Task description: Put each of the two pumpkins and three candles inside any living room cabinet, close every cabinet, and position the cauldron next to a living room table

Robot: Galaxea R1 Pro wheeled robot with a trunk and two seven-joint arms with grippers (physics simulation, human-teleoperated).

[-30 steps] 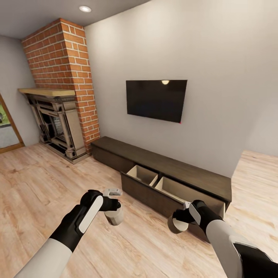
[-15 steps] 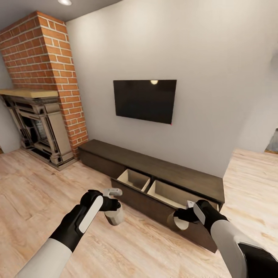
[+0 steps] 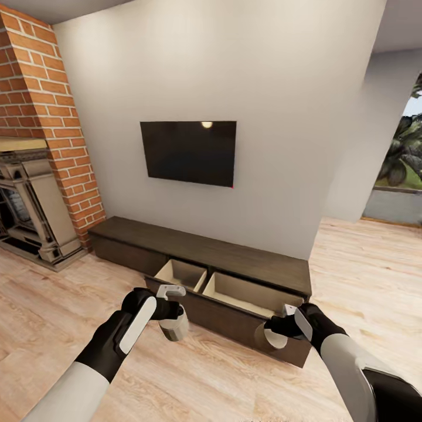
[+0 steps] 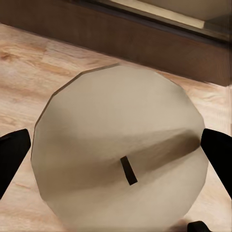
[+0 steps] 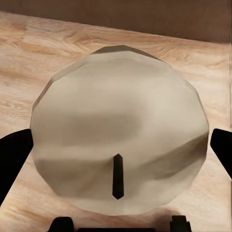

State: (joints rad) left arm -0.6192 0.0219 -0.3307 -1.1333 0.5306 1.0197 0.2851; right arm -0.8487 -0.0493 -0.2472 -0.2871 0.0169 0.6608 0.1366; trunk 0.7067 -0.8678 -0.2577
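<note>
Left gripper (image 3: 174, 319) clamps one candle (image 4: 121, 154), right gripper (image 3: 271, 335) another candle (image 5: 120, 145), both just in front of the cabinet (image 3: 234, 258), its drawers open and apparently empty; nothing stowed, closing pending.

Right wrist view. Candle (image 5: 121, 128) held between the two dark fingers (image 5: 13, 159) of the right gripper (image 5: 121, 145), one finger at each flank, both touching its sides. Pale beige, faceted round top face turned toward the camera. Short dark wick (image 5: 117, 182) standing on that face, off its centre. Behind the candle, light wooden floor (image 5: 34, 53) with visible grain. Beyond the floor, dark-brown front of the cabinet (image 5: 145, 17) running across the far edge. Cabinet and candle apart.
</note>
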